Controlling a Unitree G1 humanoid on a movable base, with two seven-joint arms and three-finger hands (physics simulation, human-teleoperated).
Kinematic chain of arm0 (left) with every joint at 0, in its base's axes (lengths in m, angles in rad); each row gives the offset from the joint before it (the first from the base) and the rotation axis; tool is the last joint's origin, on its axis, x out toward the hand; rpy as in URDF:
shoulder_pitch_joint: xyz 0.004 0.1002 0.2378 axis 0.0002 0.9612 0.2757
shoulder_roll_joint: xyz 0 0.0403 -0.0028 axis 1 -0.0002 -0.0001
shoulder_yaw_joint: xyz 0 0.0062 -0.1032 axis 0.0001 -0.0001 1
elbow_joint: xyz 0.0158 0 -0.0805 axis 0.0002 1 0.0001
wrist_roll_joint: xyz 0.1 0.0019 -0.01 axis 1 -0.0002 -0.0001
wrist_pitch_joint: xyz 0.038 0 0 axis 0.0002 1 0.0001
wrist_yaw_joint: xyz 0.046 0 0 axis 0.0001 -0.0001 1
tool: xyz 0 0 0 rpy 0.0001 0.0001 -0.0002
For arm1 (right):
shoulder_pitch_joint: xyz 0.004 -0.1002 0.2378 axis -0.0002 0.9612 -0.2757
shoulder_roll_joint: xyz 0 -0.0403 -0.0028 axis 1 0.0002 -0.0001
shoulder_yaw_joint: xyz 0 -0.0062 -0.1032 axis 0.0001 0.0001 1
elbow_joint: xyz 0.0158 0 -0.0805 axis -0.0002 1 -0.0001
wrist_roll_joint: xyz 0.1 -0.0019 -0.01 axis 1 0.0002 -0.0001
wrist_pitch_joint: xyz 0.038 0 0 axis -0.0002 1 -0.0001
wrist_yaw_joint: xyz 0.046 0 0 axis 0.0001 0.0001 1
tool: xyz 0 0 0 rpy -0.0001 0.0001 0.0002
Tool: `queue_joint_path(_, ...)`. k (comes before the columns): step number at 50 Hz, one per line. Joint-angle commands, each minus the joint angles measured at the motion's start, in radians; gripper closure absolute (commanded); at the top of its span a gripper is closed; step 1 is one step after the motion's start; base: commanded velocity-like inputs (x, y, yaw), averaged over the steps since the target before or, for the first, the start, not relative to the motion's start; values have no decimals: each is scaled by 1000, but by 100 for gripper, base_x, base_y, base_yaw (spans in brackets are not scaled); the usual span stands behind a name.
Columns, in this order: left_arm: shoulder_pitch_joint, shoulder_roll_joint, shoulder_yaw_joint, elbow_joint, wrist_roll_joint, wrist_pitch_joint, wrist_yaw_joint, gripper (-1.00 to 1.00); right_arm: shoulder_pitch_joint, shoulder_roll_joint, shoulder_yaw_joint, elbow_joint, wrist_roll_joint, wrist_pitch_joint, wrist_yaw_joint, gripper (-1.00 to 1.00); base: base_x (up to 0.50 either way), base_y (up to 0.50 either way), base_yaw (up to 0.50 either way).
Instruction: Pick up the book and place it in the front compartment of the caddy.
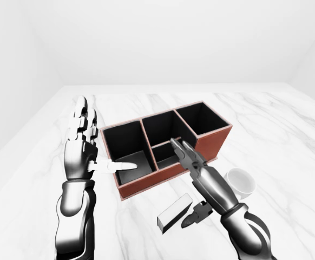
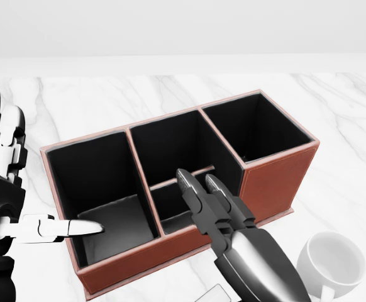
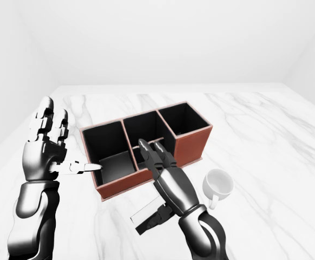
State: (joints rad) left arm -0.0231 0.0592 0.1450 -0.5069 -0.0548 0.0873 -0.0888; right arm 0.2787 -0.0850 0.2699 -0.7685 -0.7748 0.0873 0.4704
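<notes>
On the marble: the book (image 1: 175, 211) stands upright on the table (image 1: 287, 141), just below the caddy (image 1: 216, 143) in the left-eye view and close under the right hand.
Book's build: a judgement only, but it looks small, stiff and light, with dark covers and pale page edges; it should not flex, though a smooth cover could slide between metal fingers.
Where to grip: across the thickness, thumb on one cover and fingers on the other, near the middle of its length so it does not swing.
Right hand (image 1: 201, 176): fingers stretched out nearly straight above the caddy's lower rim, thumb hanging down beside the book; it holds nothing, though whether the thumb tip touches the book is hard to tell from here.
Left hand (image 1: 81, 149): spread wide and upright at the caddy's left end, thumb pointing into the left compartment, gripping nothing.
Caddy layout: three bays in a row, the middle one split by a low divider into two smaller pockets; all look unfilled.
Neighbour: a white mug (image 3: 218, 184) stands just right of the right forearm in the right-eye view, near enough to be knocked on the lift.
Room: bare marble lies to the left of the book and beyond the caddy; the caddy's thin rims are what could catch the book.
</notes>
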Motion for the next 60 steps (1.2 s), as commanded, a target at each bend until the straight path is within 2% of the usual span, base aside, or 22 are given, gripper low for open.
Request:
queue_joint_path(1, 1, 0, -1, 4, 0, 0, 0, -100, 13, -10, 4, 38, -16, 0, -29, -100, 0, 0, 0)
queue_joint_path(33, 0, 1, 3, 4, -2, 0, 0, -100, 26, -10, 6, 124, -66, 0, -78, -100, 0, 0, 0)
queue_joint_path(50, 0, 1, 1, 7, 0, 0, 1, -100, -41, 5, -18, 195, -91, 0, -69, -100, 0, 0, 0)
queue_joint_path(56, -2, 1, 3, 7, -1, 0, 2, -100, -45, 8, -19, 222, -102, -26, -80, -100, 0, 0, 0)
queue_joint_path(60, 0, 1, 1, 2, 1, 0, 2, -100, -49, 11, -18, 227, -110, -31, -77, -100, 0, 0, 0)
